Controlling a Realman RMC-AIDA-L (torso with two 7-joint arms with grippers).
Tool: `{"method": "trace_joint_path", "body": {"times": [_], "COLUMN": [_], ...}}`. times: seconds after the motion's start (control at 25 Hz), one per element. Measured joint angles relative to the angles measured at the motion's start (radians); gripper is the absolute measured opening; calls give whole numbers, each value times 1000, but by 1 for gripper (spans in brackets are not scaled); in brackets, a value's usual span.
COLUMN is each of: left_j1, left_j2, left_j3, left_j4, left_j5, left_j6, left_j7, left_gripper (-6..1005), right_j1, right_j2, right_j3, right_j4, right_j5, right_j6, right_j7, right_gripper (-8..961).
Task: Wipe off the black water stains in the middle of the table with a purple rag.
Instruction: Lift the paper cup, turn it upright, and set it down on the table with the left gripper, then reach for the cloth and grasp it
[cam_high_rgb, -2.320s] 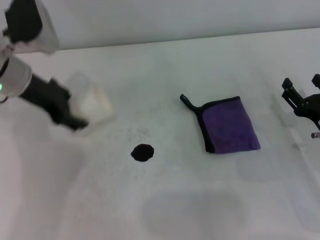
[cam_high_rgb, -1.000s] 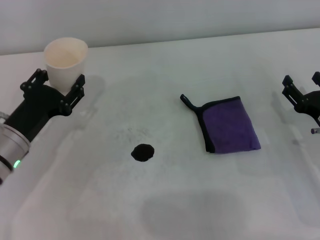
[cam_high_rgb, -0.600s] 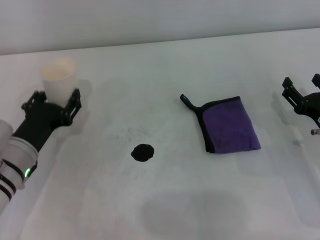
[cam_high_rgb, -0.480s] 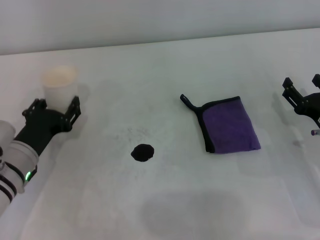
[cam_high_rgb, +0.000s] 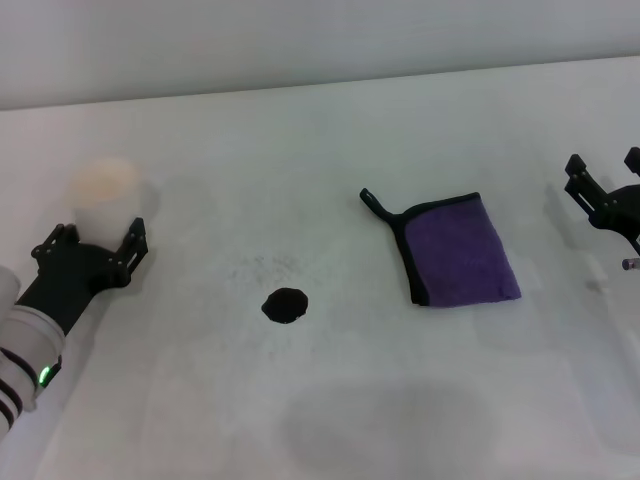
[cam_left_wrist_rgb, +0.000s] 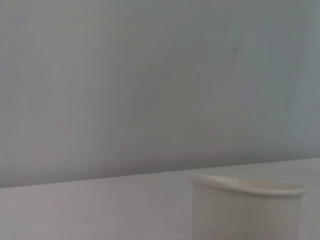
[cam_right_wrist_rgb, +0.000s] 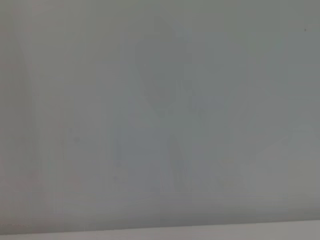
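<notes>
Round glossy black blot (cam_high_rgb: 285, 305) on smooth white table (cam_high_rgb: 330, 400); soft folded purple rag (cam_high_rgb: 460, 250) untouched; left gripper (cam_high_rgb: 92, 248) closed on the white cup and right gripper (cam_high_rgb: 604, 184) spread open

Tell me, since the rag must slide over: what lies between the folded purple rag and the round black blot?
Nothing: in the head view, only bare white table separates the folded purple rag from the round black blot.
</notes>
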Motion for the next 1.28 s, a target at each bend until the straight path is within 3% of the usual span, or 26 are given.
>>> {"method": "trace_joint_path", "body": {"times": [0.68,0.84,1.28], "left_j1": [47,74,157], "left_j2": [2,3,4], "left_j3": [0,1,11], "left_j4": [7,17,22], "left_j5": [-24,-23,-14], "left_j6": [8,52,159], "left_j7": [1,0,26], "left_gripper": [663,834,890], "right_j1": [2,4,6], "right_j2": [0,1,2], "right_j3": [0,0,0], "right_j4": [3,4,5], "right_j5": [0,0,0], "right_j6": [1,1,4], "right_j7": [0,0,0], "right_gripper": [845,845,845]}}
